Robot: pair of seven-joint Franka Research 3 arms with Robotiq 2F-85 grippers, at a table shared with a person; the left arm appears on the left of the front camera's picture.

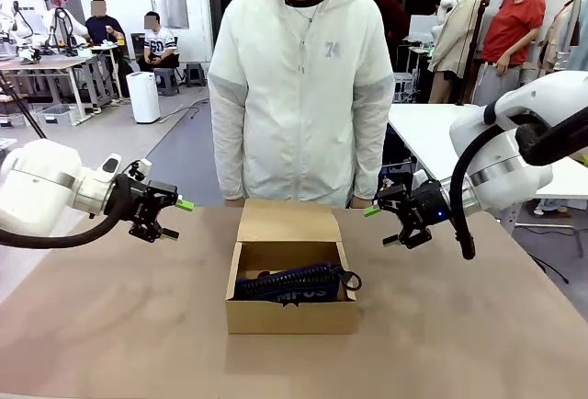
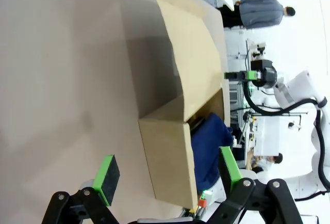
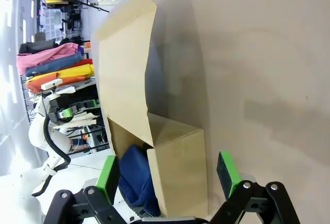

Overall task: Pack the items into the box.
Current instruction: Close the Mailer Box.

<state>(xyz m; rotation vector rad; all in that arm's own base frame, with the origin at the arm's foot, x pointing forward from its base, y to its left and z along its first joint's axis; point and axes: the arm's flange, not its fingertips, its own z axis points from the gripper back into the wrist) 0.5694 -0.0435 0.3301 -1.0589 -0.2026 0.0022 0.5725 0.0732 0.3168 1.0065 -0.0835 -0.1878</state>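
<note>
The navy pencil case (image 1: 294, 285) lies inside the cardboard box (image 1: 290, 314). The left gripper (image 1: 177, 219) and the right gripper (image 1: 379, 225) hang at its two sides, jaws open and empty. The flap lid (image 1: 287, 220) stands up; closing it may jam on the bulging case or push the light box.
</note>
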